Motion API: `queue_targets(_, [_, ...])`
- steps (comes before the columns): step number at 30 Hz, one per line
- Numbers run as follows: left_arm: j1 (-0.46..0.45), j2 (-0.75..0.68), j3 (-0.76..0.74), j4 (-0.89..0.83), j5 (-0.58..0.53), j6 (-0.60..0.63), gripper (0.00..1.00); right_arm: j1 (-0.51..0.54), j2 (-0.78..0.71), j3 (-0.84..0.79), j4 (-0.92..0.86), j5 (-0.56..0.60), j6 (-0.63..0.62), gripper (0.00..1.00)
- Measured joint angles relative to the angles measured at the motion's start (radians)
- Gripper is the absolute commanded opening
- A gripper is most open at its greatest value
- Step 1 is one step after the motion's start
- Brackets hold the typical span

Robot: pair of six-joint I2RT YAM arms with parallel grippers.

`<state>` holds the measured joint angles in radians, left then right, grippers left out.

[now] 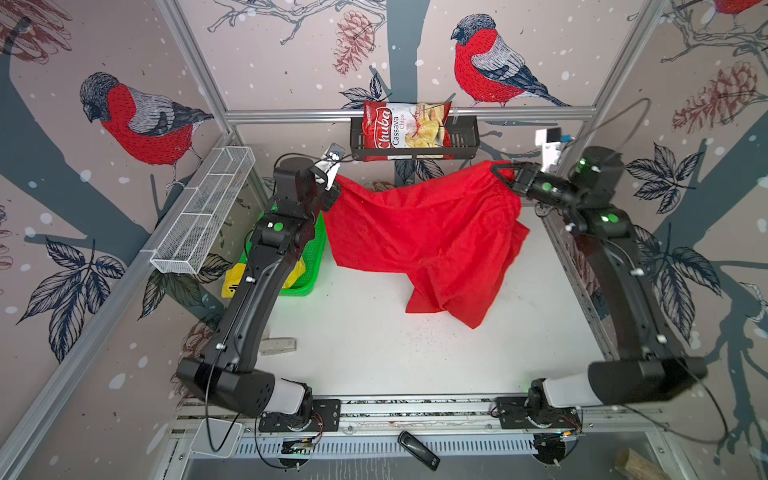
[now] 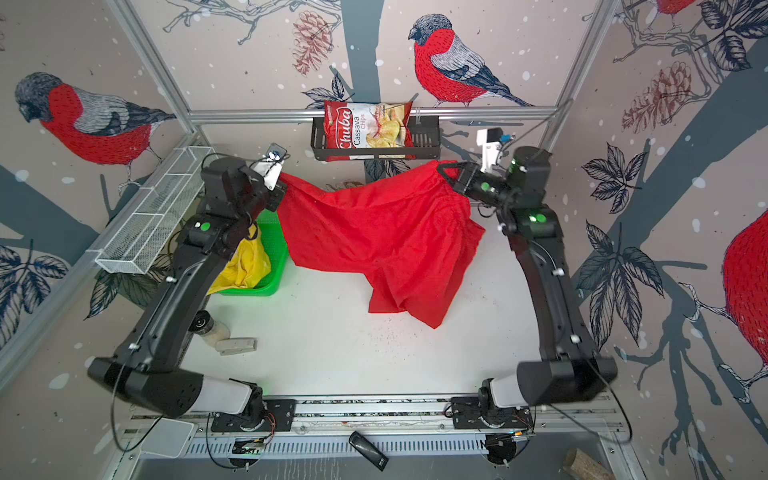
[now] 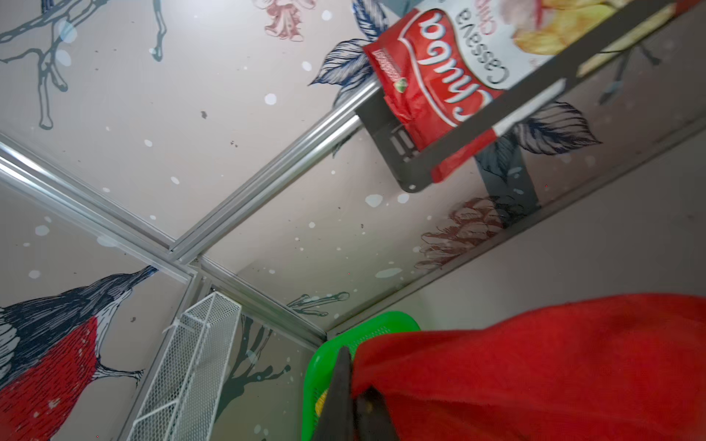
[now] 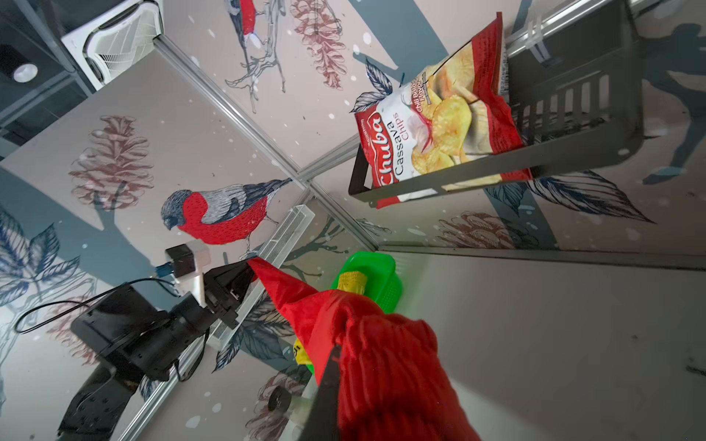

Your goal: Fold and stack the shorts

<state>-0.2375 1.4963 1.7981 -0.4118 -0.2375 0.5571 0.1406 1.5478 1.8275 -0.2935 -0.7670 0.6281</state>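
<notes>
Currently you have the red shorts [image 1: 424,232] strung between both arms at the far side of the table [image 1: 374,357].

Left gripper [image 1: 333,190]: jaws closed together on one upper corner of the cloth. The left wrist view shows the dark fingers [image 3: 344,397] pinched, with red fabric bunched right against them.

Right gripper [image 1: 500,172]: jaws clamped on the opposite upper corner. In the right wrist view, gathered, ribbed fabric wraps over one finger [image 4: 327,385].

The held edge sags between the two grips, just below the black rack [image 1: 465,143] that holds the chips bag [image 1: 405,131]. The rest of the garment hangs down and forward. Its lower part lies crumpled on the table, right of centre in both top views.

The yellow shorts [image 2: 245,262] sit in the green basket [image 2: 277,262] at the left, under your left arm, and partly spill over the near rim. Neither gripper touches them.
</notes>
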Motion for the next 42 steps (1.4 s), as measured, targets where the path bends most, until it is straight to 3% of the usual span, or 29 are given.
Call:
queue_targets(6, [0.038, 0.159, 0.294, -0.018, -0.004, 0.045, 0.00, 0.033, 0.419, 0.615, -0.060, 0.002, -0.006, 0.00])
queue_targets(9, [0.038, 0.126, 0.325, 0.003, -0.001, 0.069, 0.00, -0.013, 0.429, 0.660, -0.015, -0.052, 0.006, 0.00])
queue_targets(12, [0.039, 0.013, 0.188, 0.049, 0.017, 0.106, 0.00, -0.063, 0.303, 0.402, 0.060, -0.068, 0.005, 0.00])
queue_targets(17, [0.010, -0.249, -0.245, 0.121, 0.082, 0.184, 0.00, -0.134, 0.059, -0.238, 0.183, -0.140, 0.005, 0.00])
queue_targets(23, [-0.095, -0.449, -0.773, 0.148, 0.076, 0.319, 0.00, -0.206, -0.052, -0.714, 0.183, -0.141, -0.061, 0.02])
queue_targets(29, [-0.190, -0.526, -1.013, 0.156, 0.075, 0.357, 0.00, -0.224, -0.083, -0.923, 0.092, -0.071, -0.148, 0.05])
queue_targets(34, [-0.276, -0.539, -1.099, 0.113, 0.028, 0.406, 0.01, -0.226, -0.111, -0.976, -0.012, 0.026, -0.188, 0.07])
queue_targets(40, [-0.374, -0.576, -1.204, 0.011, -0.026, 0.469, 0.07, -0.186, -0.168, -1.003, -0.121, 0.163, -0.202, 0.09])
queue_targets(42, [-0.393, -0.601, -1.236, -0.043, -0.039, 0.480, 0.16, -0.152, -0.177, -1.010, -0.154, 0.210, -0.187, 0.13])
